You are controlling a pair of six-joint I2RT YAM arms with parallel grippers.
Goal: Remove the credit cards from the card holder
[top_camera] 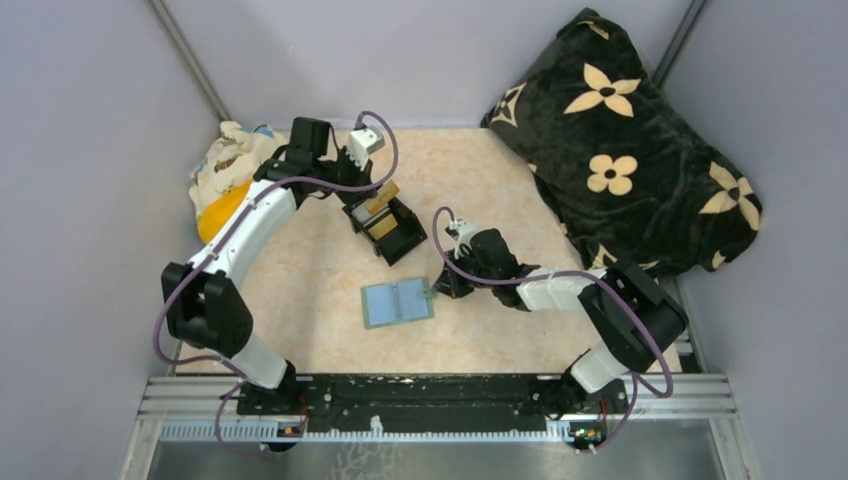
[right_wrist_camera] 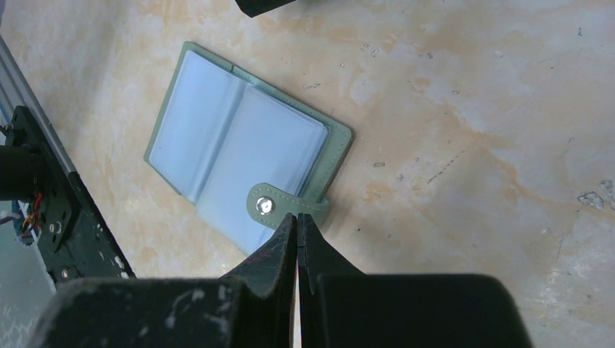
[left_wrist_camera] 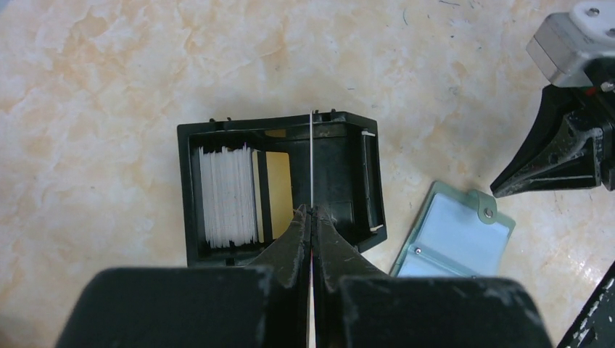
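Top external, L to R: crumpled cream patterned cloth [top_camera: 225,165] in far-left corner. Left gripper [top_camera: 358,203] high above an open black plastic box [top_camera: 405,245] mid-table. Sage-green bifold card holder [top_camera: 398,302] lies open and flat nearer the arm bases, apart from box. Right gripper [top_camera: 443,287] sits at holder's right edge. Black flower-print blanket [top_camera: 640,150] heaped far right.

Left wrist: left gripper fingers pressed shut on a thin card [left_wrist_camera: 311,159], seen edge-on as a whitish line, face colour not readable. Card's long axis runs straight out from fingertips, across box's right-hand compartment. Left compartment has a stack of pale whitish cards [left_wrist_camera: 228,196], w/ a tan-gold card [left_wrist_camera: 278,190] standing just beside. Held card's lower edge is still above the slot, not inside it.

Right wrist: right gripper jaws together, tips at the holder's snap tab [right_wrist_camera: 267,205]. Whether tab is nipped btwn them, cannot tell. Blue-grey pockets [right_wrist_camera: 217,145] look empty.

Judgement: prob. last card out; step in hand = drop into box. Left arm is above the box, right arm nearer the holder. Release turns on card edge lying parallel w/ the dividers and over the free slot. If skewed, it could catch on a wall.
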